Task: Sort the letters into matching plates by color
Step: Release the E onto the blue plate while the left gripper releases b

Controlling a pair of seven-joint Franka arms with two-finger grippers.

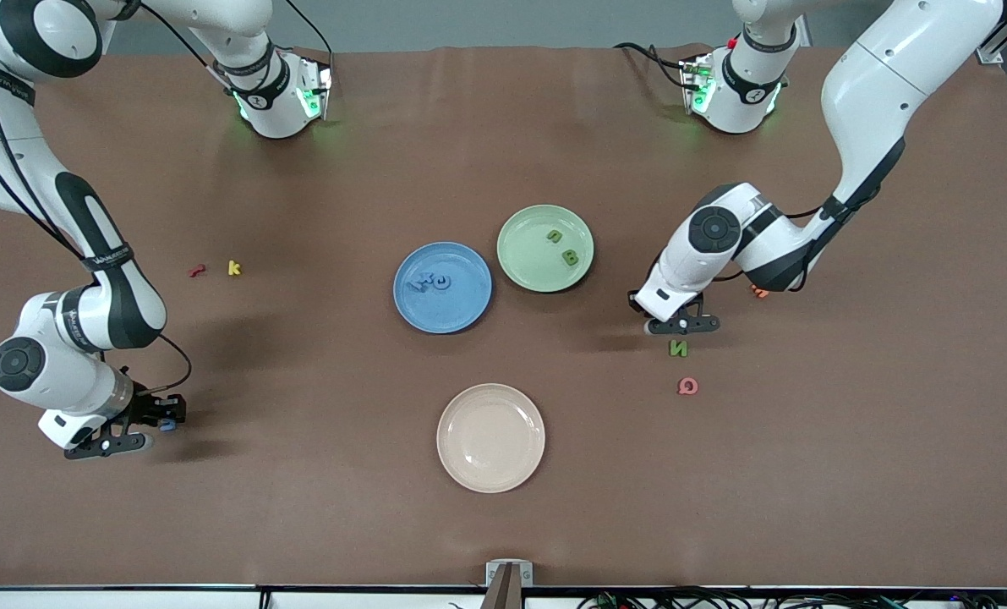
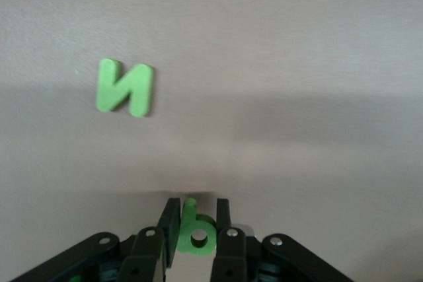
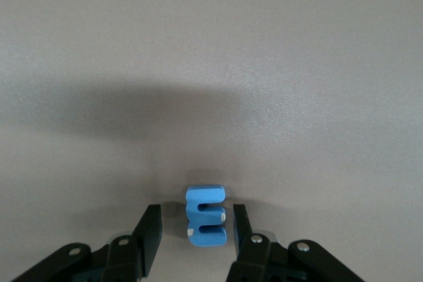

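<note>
Pinching a green b (image 2: pixel 195 232) between closed fingers, the left gripper (image 1: pixel 681 325) is sitting low toward the left arm's end of the bench, likely so it can carry the letter to the green plate (image 1: pixel 527 260), where two green letters are lying. A green N (image 1: pixel 678 348) is waiting just beside it. Near the right arm's end, the right gripper (image 1: pixel 144 430) is straddling a blue E (image 3: pixel 206 216), neither finger touching, probably closing before a trip to the blue plate (image 1: pixel 452 306).
</note>
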